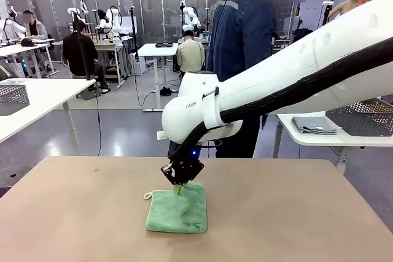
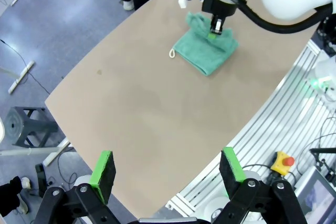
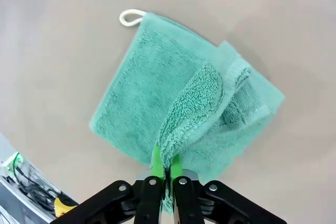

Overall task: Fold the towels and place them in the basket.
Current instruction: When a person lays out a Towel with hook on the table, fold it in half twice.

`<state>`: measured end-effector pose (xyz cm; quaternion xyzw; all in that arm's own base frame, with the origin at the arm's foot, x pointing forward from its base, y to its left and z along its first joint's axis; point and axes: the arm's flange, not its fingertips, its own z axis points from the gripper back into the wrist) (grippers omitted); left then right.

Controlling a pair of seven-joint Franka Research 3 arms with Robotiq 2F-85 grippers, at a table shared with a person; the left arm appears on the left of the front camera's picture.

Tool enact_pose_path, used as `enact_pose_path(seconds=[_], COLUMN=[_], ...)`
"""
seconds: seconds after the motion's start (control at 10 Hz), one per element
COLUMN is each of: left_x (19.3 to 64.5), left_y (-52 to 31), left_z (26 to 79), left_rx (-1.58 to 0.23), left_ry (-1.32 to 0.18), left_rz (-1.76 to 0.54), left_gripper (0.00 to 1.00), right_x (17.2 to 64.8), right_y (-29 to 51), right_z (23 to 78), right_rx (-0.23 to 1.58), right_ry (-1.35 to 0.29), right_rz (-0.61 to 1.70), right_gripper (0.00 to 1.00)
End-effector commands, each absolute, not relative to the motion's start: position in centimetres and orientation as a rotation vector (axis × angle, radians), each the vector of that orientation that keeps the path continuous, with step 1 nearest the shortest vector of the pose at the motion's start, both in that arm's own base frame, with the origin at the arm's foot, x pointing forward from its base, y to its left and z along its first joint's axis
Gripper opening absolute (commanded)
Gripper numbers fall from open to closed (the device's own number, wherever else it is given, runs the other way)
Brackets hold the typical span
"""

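Front view: our right hand (image 1: 178, 188) is clamped on a raised edge of the mint towel (image 1: 177, 211), partly folded at lower centre of the bench (image 1: 295, 213). Left wrist view: our left hand (image 2: 168, 167) hangs spread wide at the bottom, well apart from the towel at upper right. Right wrist view: the pinched layer seems a doubled-over corner. We judge folding is under way; next, carry that edge across and lay it flat.
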<state>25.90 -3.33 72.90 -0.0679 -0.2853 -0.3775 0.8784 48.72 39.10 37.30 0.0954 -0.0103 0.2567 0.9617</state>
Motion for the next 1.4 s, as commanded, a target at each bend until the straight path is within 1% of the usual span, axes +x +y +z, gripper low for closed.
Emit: enact_pose_path(seconds=[0.0,0.2,0.3,0.4,0.5,0.6,0.7,0.8,0.9,1.2,1.3], left_x=[25.9,25.9,25.9,25.9,25.9,25.9,25.9,25.9,25.9,25.9,25.9], left_y=[-3.4,-3.4,-3.4,-3.4,-3.4,-3.4,-3.4,-3.4,-3.4,-3.4,-3.4], left_z=[73.0,73.0,73.0,73.0,73.0,73.0,73.0,73.0,73.0,73.0,73.0], left_rx=[-0.131,-0.131,-0.131,-0.131,-0.131,-0.131,-0.131,-0.131,-0.131,-0.131,-0.131], left_ry=[-0.597,-0.597,-0.597,-0.597,-0.597,-0.597,-0.597,-0.597,-0.597,-0.597,-0.597], left_rz=[-0.770,-0.770,-0.770,-0.770,-0.770,-0.770,-0.770,-0.770,-0.770,-0.770,-0.770], left_gripper=[1.00,1.00,1.00,1.00,1.00,1.00,1.00,1.00,1.00,1.00,1.00], right_x=[49.6,49.9,50.0,50.0,50.0,49.9,49.9,49.8,49.5,49.2,49.6], right_y=[41.8,43.3,43.8,44.2,44.3,44.3,44.3,44.1,43.9,42.6,42.0], right_z=[36.5,35.4,35.1,35.1,35.2,35.3,35.2,35.5,35.8,36.4,36.1], right_rx=[0.189,0.180,0.177,0.179,0.183,0.185,0.191,0.201,0.211,0.224,0.205], right_ry=[0.019,0.051,0.057,0.054,0.052,0.051,0.047,0.040,0.032,0.011,0.025], right_rz=[0.521,0.526,0.520,0.516,0.511,0.509,0.506,0.505,0.507,0.498,0.463], right_gripper=[0.00,0.00,0.25,0.43,0.64,0.47,1.00,0.85,1.00,1.00,0.89])
